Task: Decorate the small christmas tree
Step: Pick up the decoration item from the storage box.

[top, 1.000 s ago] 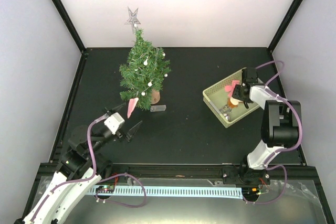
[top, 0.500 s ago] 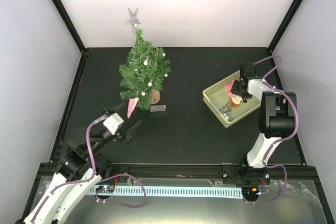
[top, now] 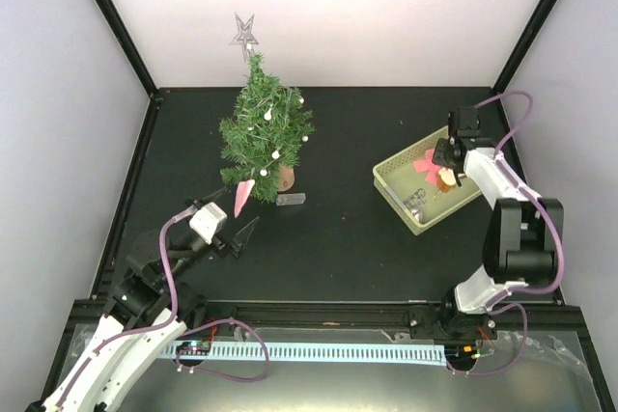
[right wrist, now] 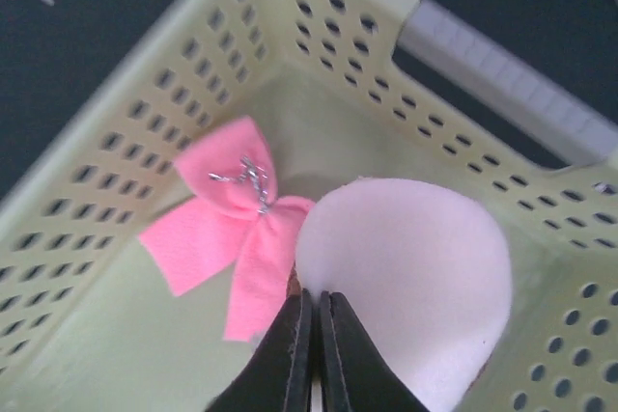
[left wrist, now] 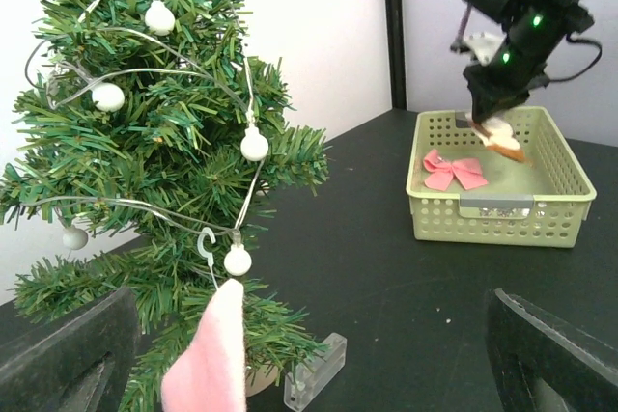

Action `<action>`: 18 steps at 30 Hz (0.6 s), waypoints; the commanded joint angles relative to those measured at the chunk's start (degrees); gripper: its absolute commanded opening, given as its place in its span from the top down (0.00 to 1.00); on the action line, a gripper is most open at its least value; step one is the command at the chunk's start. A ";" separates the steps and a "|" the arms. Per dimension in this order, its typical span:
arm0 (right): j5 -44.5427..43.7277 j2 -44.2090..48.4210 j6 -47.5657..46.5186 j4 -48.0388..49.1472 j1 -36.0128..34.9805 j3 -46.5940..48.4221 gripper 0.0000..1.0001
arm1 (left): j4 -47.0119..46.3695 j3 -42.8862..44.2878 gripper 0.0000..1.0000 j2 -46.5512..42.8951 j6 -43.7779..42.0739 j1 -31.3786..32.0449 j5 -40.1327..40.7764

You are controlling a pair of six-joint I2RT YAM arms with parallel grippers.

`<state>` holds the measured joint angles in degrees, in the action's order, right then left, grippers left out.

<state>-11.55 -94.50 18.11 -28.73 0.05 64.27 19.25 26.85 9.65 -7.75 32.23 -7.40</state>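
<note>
**Clerk:** Movement since the earlier frame?

**Inspector:** Right arm has swung its elbow outward and carried its wrist toward the back of the basket (top: 396,192). Left arm is all but unchanged.

**Clerk:** Right fingers (right wrist: 305,314)?

**Inspector:** Pressed together over the basket, beside the pink bow (right wrist: 227,229). They seem to nip the edge of a round white ornament (right wrist: 406,267), which hangs tilted beneath them. I judge this a pick-up for carrying across.

**Clerk:** And the small christmas tree (top: 263,132)?

**Inspector:** Upright on its wooden stump at the rear left of the surface (top: 348,229), well apart from the basket. It carries a bead string (left wrist: 253,145), a star (top: 242,32) on top, and a pink felt ornament (left wrist: 208,359) hooked to a low branch.

**Clerk:** Left fingers (left wrist: 555,354)?

**Inspector:** Spread as wide as they go, holding nothing, facing the tree from just in front. Likely waiting there, clear of the branches, until the next ornament arrives.
</note>
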 commanded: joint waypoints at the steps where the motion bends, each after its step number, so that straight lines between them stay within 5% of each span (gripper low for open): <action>1: -1.29 8.04 -1.38 -2.99 -1.76 1.47 0.95 | -0.27 1.26 0.01 -0.46 -0.03 0.15 -1.83; 4: 0.35 12.58 -1.56 -4.51 -2.57 1.59 0.97 | -0.27 1.43 0.01 -1.83 -0.56 0.18 -3.30; 9: 15.28 23.78 0.14 0.58 -4.61 -1.23 0.98 | 0.37 3.58 0.02 -2.48 0.72 0.15 -6.26; 15: 26.19 36.98 10.04 11.50 -10.25 -6.59 0.98 | 0.20 9.93 0.11 2.39 6.76 0.20 -8.19; 18: 28.97 39.98 14.83 13.56 -15.40 -6.58 0.98 | -1.66 11.43 0.20 5.11 2.88 0.17 -14.35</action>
<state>9.98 -57.36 25.15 -21.26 -10.31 58.65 19.68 34.89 11.55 -4.05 32.23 -14.52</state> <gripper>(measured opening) 0.025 0.850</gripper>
